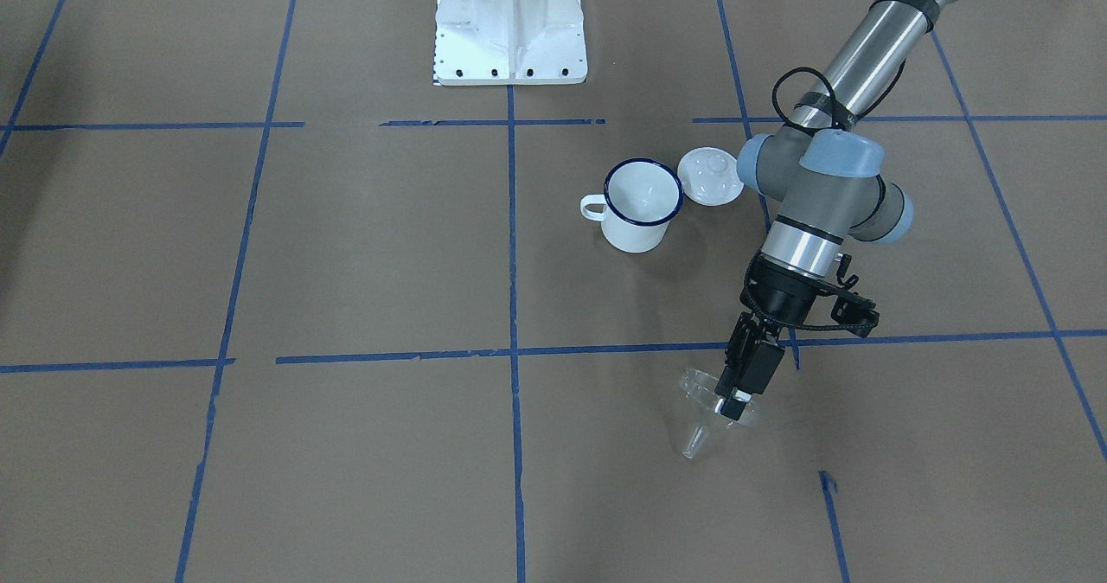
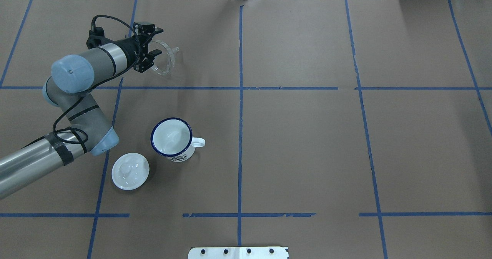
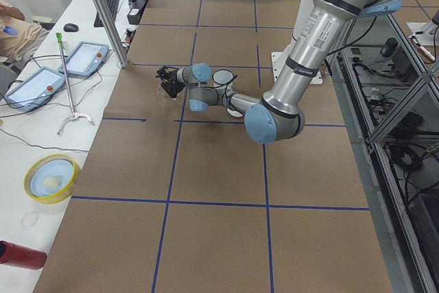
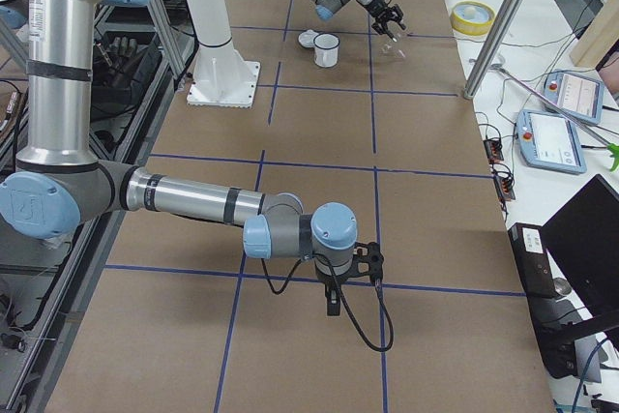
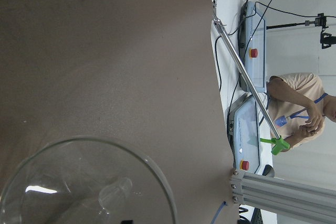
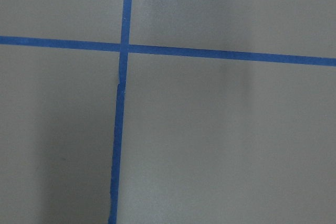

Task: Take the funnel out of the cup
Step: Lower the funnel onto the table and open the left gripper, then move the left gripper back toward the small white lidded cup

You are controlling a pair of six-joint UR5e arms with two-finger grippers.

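Roughly in the left half of a table covered with brown paper (image 2: 307, 147) and marked into squares by blue tape lines (image 2: 240, 136), a white enamel cup with a thin dark blue rim and a small loop handle (image 2: 172, 138) stands upright. Its mouth is open and its white inside shows. The handle points toward the robot's right. Just beside the cup, on the side nearer the robot, lies a small white domed lid with a knob (image 2: 130, 171), knob up.

Farther from the robot, one taped square beyond the cup and well apart from it, is a small clear transparent funnel with a wide flanged mouth and a short narrow spout (image 1: 702, 414). It is out of the cup and tilted steeply, with the spout pointing away from the robot and the wide mouth facing the arm. The left gripper (image 1: 733, 401) is opening at the funnel's rim, with its black fingers (image 1: 748, 371) reaching down from the grey and silver left arm (image 2: 77, 74). Whether the spout touches the paper cannot be told.

The left wrist camera looks down into the funnel's round mouth, with brown paper behind it.

The right gripper (image 4: 333, 297) hangs over the paper at the far right end of the table, well apart from everything else. It shows only in a side view, so whether it is released or clenched cannot be told.
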